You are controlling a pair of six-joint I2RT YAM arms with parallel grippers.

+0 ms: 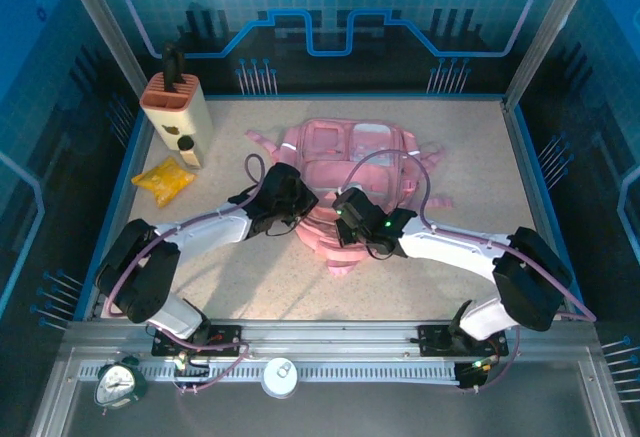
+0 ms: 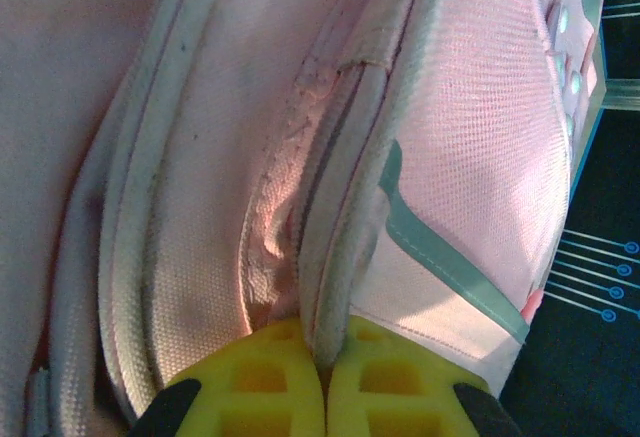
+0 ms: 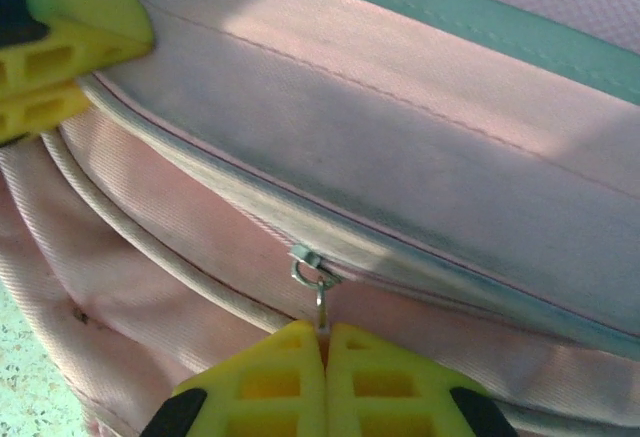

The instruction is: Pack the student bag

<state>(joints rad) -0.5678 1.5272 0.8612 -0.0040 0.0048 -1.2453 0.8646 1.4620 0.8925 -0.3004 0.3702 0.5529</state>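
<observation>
The student bag (image 1: 360,152), pink with pale front pockets, lies flat in the middle of the table. My left gripper (image 1: 297,215) is at its near left edge. In the left wrist view the left gripper (image 2: 322,342) is shut on a pale fabric edge of the bag (image 2: 340,257) beside the zip opening. My right gripper (image 1: 349,225) is at the bag's near edge, just right of the left one. In the right wrist view the right gripper (image 3: 325,332) is shut on the metal zip pull (image 3: 320,302), which hangs from the slider (image 3: 305,260). The left gripper's yellow fingers (image 3: 60,47) show at the upper left there.
A tan holder (image 1: 178,105) with dark items stands at the back left, a small dark-capped bottle (image 1: 186,149) beside it. A yellow packet (image 1: 163,179) lies left of the bag. A green clock (image 1: 120,382) and a white disc (image 1: 280,375) rest on the front rail.
</observation>
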